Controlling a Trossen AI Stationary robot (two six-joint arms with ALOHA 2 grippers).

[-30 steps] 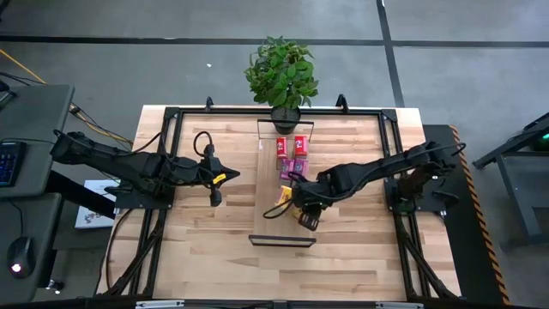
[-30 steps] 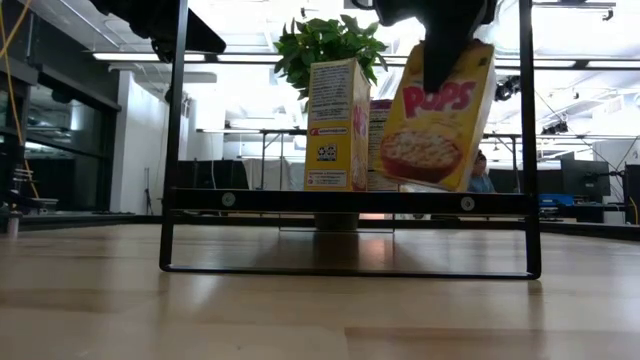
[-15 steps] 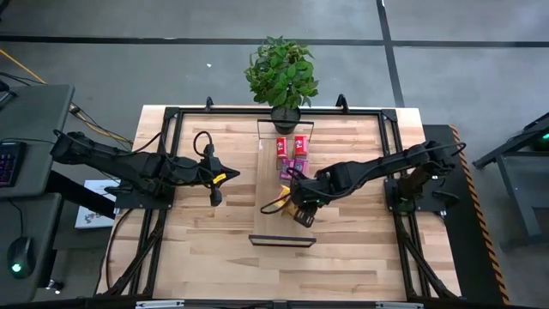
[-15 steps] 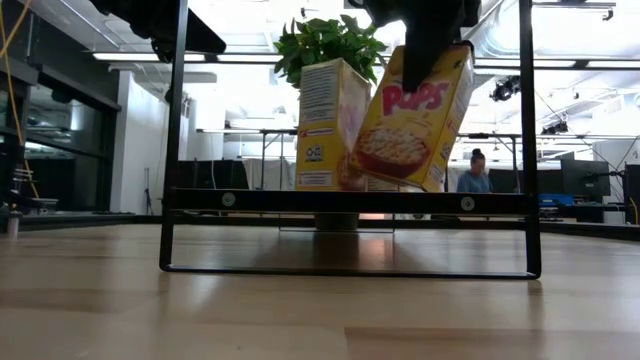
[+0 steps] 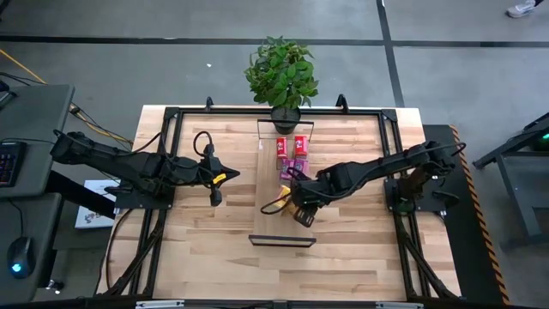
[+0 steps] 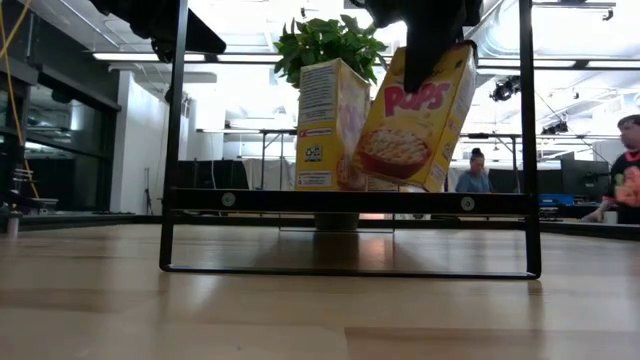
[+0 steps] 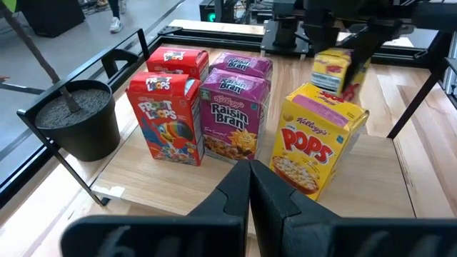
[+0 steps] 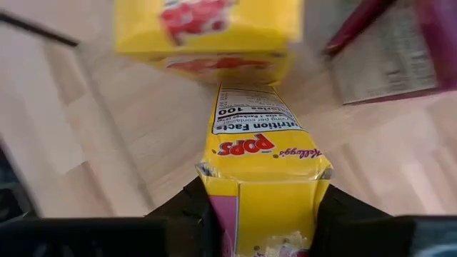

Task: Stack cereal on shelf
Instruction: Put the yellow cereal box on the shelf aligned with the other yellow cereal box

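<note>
shelf [image 5: 286,193] runs down the middle of the table [image 5: 197,240] in the high view, with a potted plant [image 5: 281,73] at its far end, then two red boxes [image 5: 292,144] and two pink-magenta boxes [image 5: 292,165] in a block. right gripper [image 5: 300,209] sits over the shelf just past them, clamped on a yellow pops box [image 5: 286,196]. left gripper [image 5: 214,197] hangs over bare table, well apart from the shelf, fingers pressed shut.

low view now — the shelf's black frame [image 6: 350,201] crosses in front, hiding the box bottoms. the held pops box [image 6: 415,120] is tilted, its top pinched by the right gripper [image 6: 425,60], leaning away from the second yellow box [image 6: 330,125], which stands upright. people show in the room behind.

left wrist view: froot loops [image 7: 166,118], raisin bran [image 7: 233,118], and a standing pops box [image 7: 318,139], with the gripped one [image 7: 335,71] raised behind it.

right wrist view — dark fingers [image 8: 189,207] squeeze the yellow box [image 8: 260,157] on both sides; the other yellow box [image 8: 211,32] lies just beyond.
</note>
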